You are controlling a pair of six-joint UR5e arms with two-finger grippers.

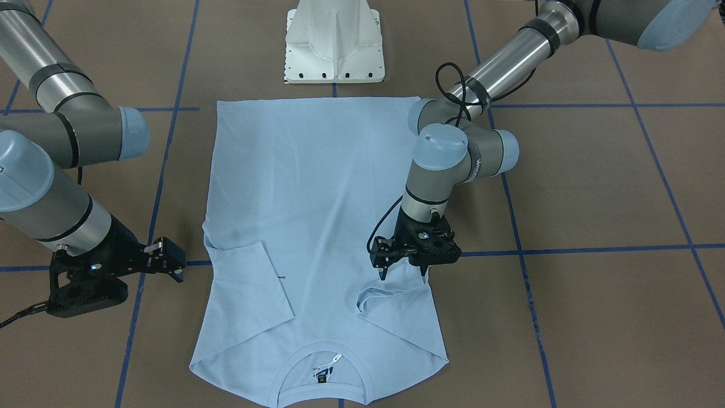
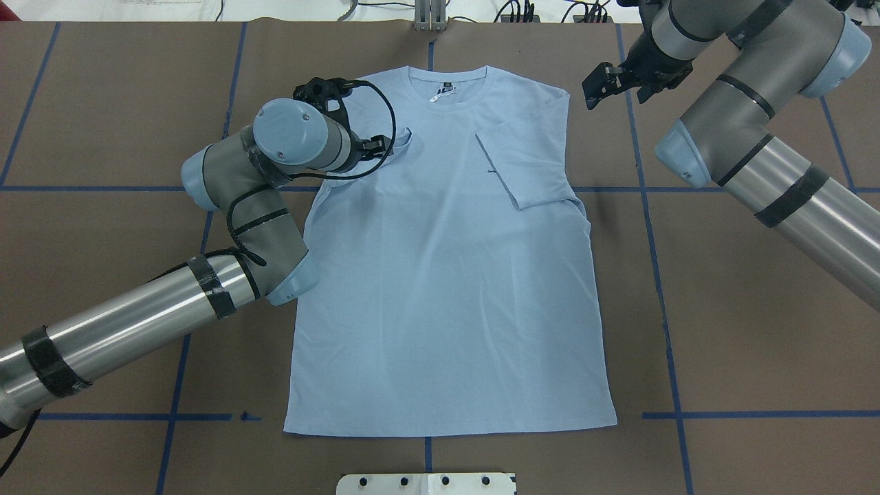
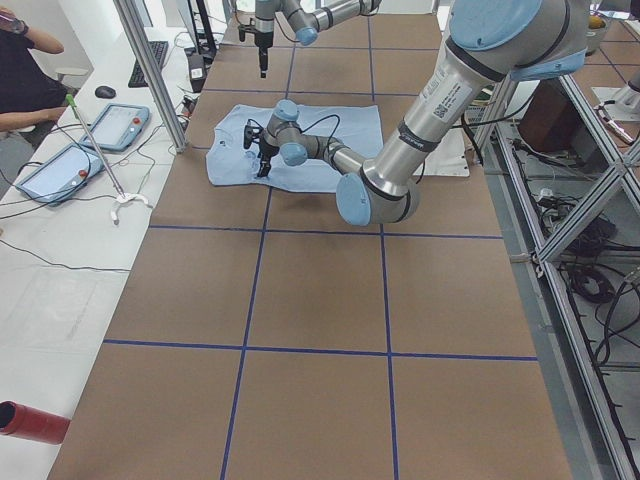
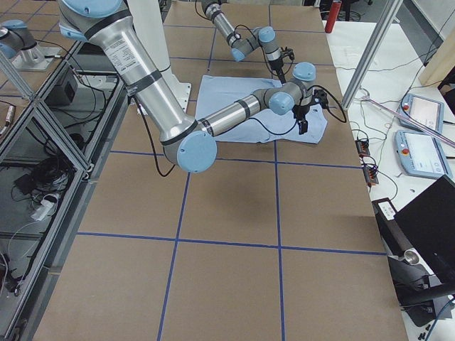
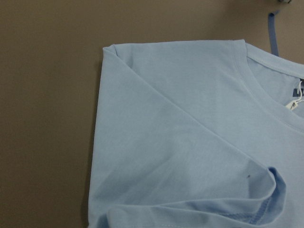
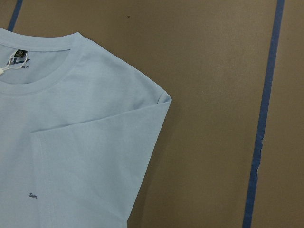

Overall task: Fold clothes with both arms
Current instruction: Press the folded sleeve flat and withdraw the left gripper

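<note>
T-shirt lies spread flat on the table, with its collar on the side away from the robot and its bottom edge nearest the base. Both short sleeves are already turned in over the body. The right sleeve lies smooth and flat, just inboard of the right gripper. The left sleeve sits directly beneath the left gripper, and its cuff is curled into a small loop rather than lying flat.

The left gripper hangs over that loop with its fingers apart and no cloth between them, as far as the front view shows. The right gripper is off the garment, over bare table just beside the shoulder edge. Its fingers appear parted and empty.

Judging from this, the sleeve stage is about finished, apart from flattening the curled cuff. What likely remains is folding the long sides inward and bringing the bottom edge up toward the collar, since the body is at full length and width.
</note>
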